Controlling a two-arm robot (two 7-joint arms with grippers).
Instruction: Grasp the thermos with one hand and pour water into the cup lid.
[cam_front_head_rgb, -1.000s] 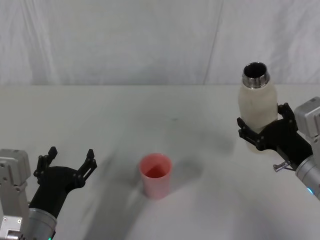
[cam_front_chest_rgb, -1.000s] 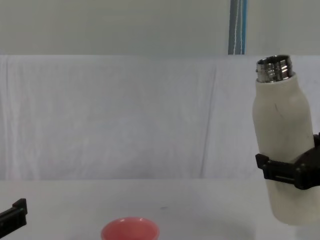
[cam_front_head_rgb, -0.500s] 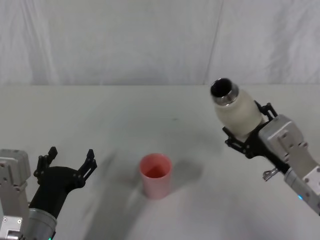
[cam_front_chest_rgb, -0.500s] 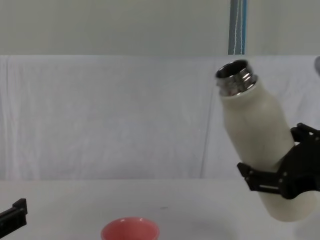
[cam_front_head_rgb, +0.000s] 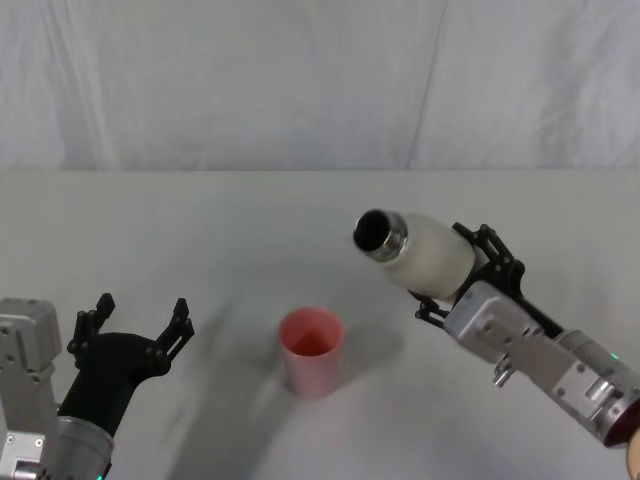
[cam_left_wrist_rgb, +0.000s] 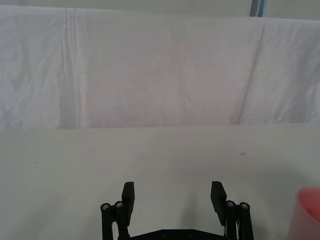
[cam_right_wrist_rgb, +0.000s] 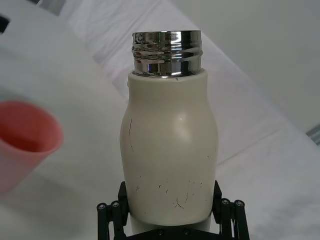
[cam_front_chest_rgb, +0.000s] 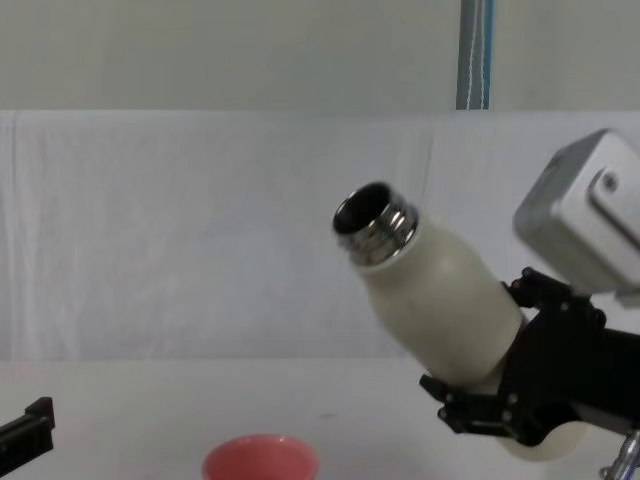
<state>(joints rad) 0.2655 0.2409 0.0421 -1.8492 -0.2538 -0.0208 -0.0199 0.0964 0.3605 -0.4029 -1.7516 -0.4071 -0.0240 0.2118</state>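
Head view shows the right gripper clamped around the lower body of the thermos, which hangs tilted in the air with its mouth aimed toward the cup lid but not over it. Tipping further from here would likely spill water onto the table. The matte cream body looks smooth and could slip; its steel neck is shiny and threaded. The left gripper rests spread apart, idle, near the table's front left.

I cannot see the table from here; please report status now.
Right gripper shut on tilted cream-white steel-necked thermos, mouth toward salmon-pink cup lid. Left gripper open, idle. No obstacle between.
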